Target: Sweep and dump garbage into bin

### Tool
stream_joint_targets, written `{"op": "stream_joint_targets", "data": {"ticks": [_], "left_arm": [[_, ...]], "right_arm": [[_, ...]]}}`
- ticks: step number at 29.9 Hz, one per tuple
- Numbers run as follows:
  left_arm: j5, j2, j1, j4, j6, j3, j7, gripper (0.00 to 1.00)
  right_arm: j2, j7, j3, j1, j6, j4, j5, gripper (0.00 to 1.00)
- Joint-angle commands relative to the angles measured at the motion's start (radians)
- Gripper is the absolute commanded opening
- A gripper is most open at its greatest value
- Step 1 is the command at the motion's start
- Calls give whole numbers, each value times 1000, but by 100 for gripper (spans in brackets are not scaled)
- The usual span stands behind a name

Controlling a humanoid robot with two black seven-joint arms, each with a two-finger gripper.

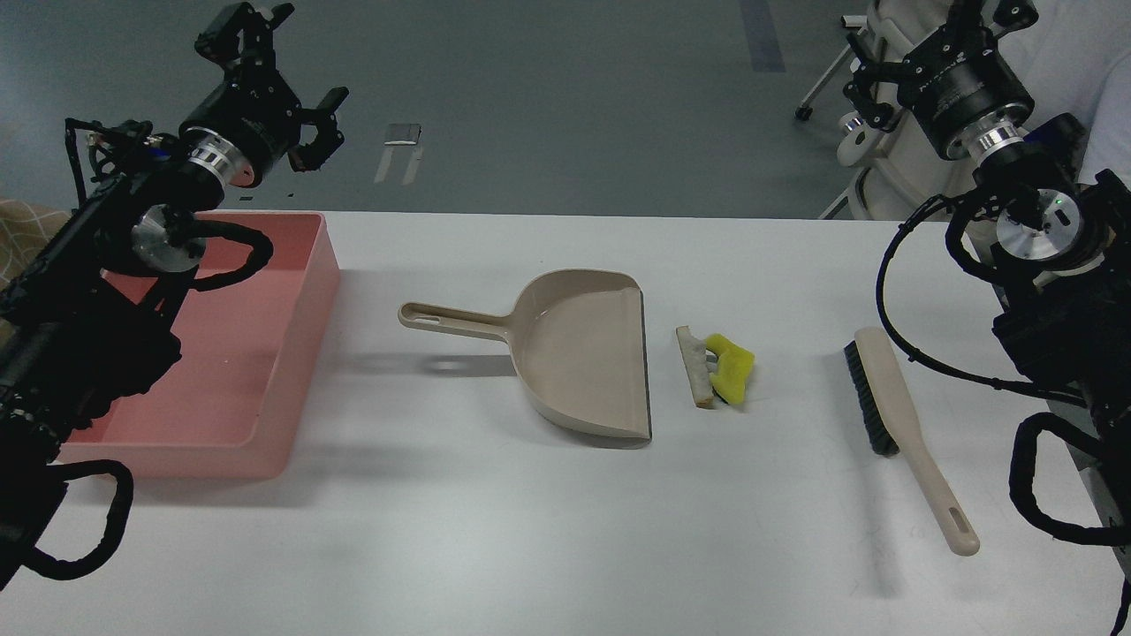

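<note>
Left gripper (pixel 287 84) raised, fingers spread, empty | pink bin (pixel 265 389) at table's left edge | beige dustpan (pixel 574 353) mid-table | garbage (pixel 717 367): crusted whitish strip touching yellow spongy chunk, just right of the pan's lip | brush (pixel 892 415) | right gripper (pixel 963 18) cropped, grip unclear.

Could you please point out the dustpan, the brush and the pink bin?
Beige plastic dustpan (pixel 579 353): head view, middle of its scoop.
Beige black-bristled brush (pixel 892 389): head view, its back.
Large pink plastic bin (pixel 305 344): head view, right wall.
</note>
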Motion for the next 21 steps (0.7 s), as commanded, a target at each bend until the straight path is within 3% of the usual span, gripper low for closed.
{"op": "stream_joint_targets", "data": {"ticks": [1, 21], "left_arm": [[4, -12, -2, 1, 14, 3, 1, 98], [-7, -2, -23, 5, -9, -2, -33, 97]], "right_arm": [[-1, 0, 1, 0, 0, 3, 3, 100], [-5, -1, 2, -6, 0, 1, 3, 100]]}}
